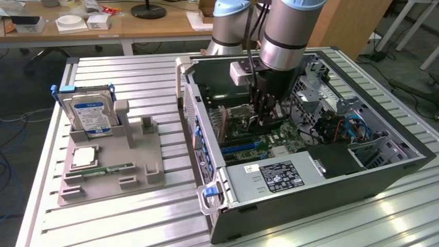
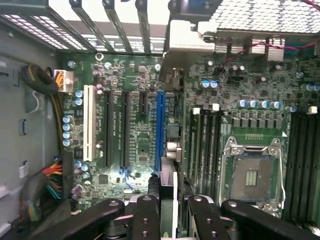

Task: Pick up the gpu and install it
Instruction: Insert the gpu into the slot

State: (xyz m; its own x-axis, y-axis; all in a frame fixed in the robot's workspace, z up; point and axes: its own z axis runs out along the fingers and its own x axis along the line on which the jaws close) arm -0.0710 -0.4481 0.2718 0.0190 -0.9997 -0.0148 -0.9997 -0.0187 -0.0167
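My gripper [image 1: 264, 117] reaches down into the open computer case [image 1: 384, 170], over the motherboard [image 1: 271, 139]. It is shut on the gpu [image 2: 169, 165], a thin dark card seen edge-on between the black fingers [image 2: 147, 212]. The card's silver end bracket [image 2: 187, 45] lies against the case's rear slot openings. The card runs along the blue expansion slot [image 2: 160, 125], right beside it. Whether its edge sits in the slot I cannot tell. In the wrist view my gripper [image 2: 172, 207] stands over the motherboard [image 2: 135, 150].
A grey fixture [image 1: 147, 170] at the exterior view's left holds a silver hard drive with a blue label [image 1: 89, 113], a processor chip [image 1: 82, 156] and a green RAM stick [image 1: 103, 170]. Inside the case are the power supply [image 1: 274, 177], cable bundles [image 2: 40, 180] and an empty processor socket [image 2: 252, 175].
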